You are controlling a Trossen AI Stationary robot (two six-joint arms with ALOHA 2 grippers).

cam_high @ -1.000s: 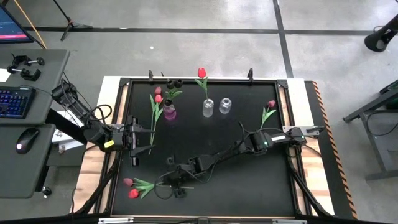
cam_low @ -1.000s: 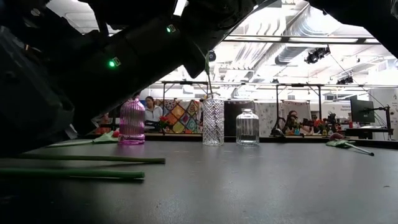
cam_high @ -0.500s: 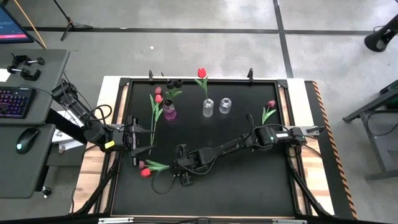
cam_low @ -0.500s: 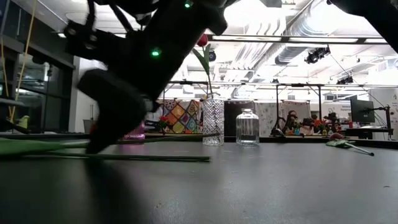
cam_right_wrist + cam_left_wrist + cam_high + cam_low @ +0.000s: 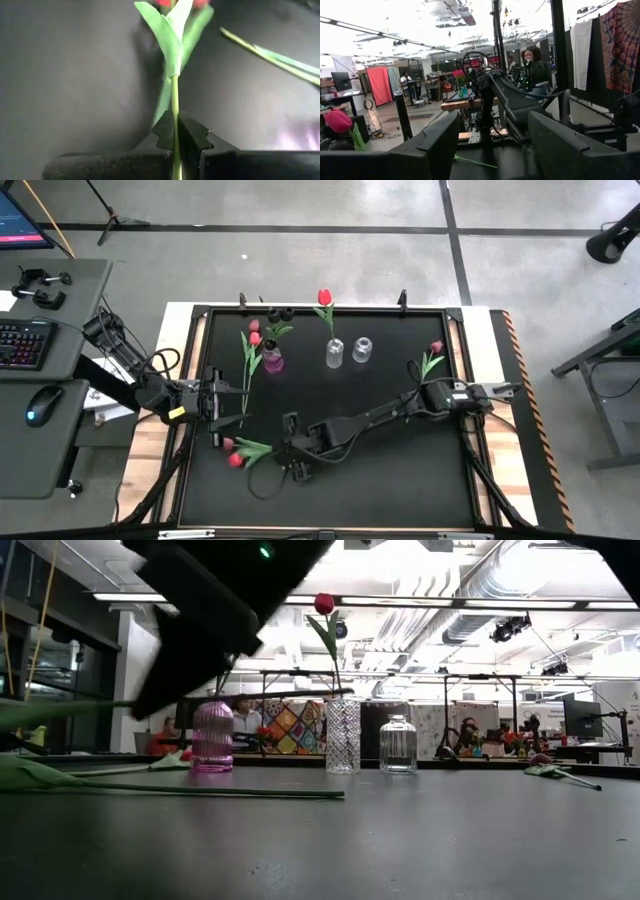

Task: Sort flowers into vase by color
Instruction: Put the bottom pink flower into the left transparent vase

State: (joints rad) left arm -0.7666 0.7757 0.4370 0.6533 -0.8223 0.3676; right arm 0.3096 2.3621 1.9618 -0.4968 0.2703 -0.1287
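Two red tulips (image 5: 240, 451) lie left of centre, near the table's front, heads toward the left edge. My right gripper (image 5: 291, 452) is shut on a green stem (image 5: 174, 107). Its leaves (image 5: 172, 35) and the red heads (image 5: 161, 2) show beyond the fingers. In the low view one stem (image 5: 60, 710) is level above the table and another (image 5: 180, 792) lies on it. My left gripper (image 5: 215, 408) is open and empty at the left edge. A clear vase (image 5: 334, 353) holds a red tulip (image 5: 324, 298). A pink vase (image 5: 272, 362) holds dark flowers. My right gripper pinches one thin green stem (image 5: 175, 131) between its two fingertips (image 5: 192, 135), below the leaves. The fingers point down toward the table, from the table's right. The stem runs straight out past the fingertips toward the heads. Whether a second stem is in the hold, I cannot tell.
An empty clear vase (image 5: 362, 350) stands right of the one with the red tulip. Pink tulips (image 5: 248, 352) lie left of the pink vase, and one pink tulip (image 5: 432, 360) lies at the right. Another stem (image 5: 270, 57) lies on the mat near the held flower.
My right gripper has risen and gone toward the table's far edge with the red tulips. Their heads have moved from the near left corner toward the left gripper. In the low view one stem is now lifted clear and level.
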